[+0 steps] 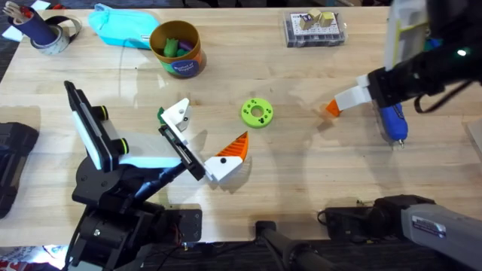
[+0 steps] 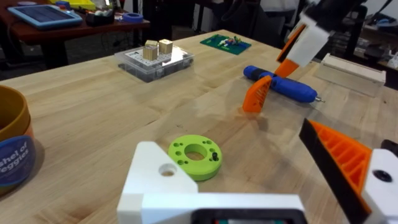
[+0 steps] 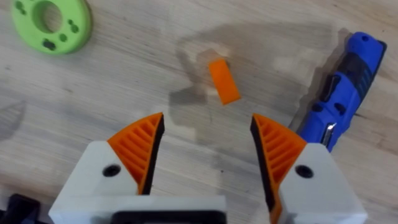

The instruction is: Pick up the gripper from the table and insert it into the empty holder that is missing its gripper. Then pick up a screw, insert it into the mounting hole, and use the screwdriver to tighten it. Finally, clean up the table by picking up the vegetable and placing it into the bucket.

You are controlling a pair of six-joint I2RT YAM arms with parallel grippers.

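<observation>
I'm on the first step: the loose finger [image 3: 224, 81] has not been picked up. It sits on the table near the screwdriver [image 3: 339, 99], on the side facing the disc [image 1: 257, 113]. From the left wrist view it stands clear of the screwdriver's barrel, with bare table between them.

My right gripper [image 3: 207, 121] hangs over the finger with its jaws spread wide and nothing between them. My left gripper [image 1: 203, 135] is well away from the screwdriver, beyond the disc. Its empty holder [image 1: 178, 113] and its one orange finger stand apart, gripping nothing.

Next I'd come straight down and close on the orange wedge without nudging the screwdriver, which looks ready to roll. Then I'd carry the finger across to the holder. The bucket [image 1: 176, 49], farther off past the disc, waits for later.
</observation>
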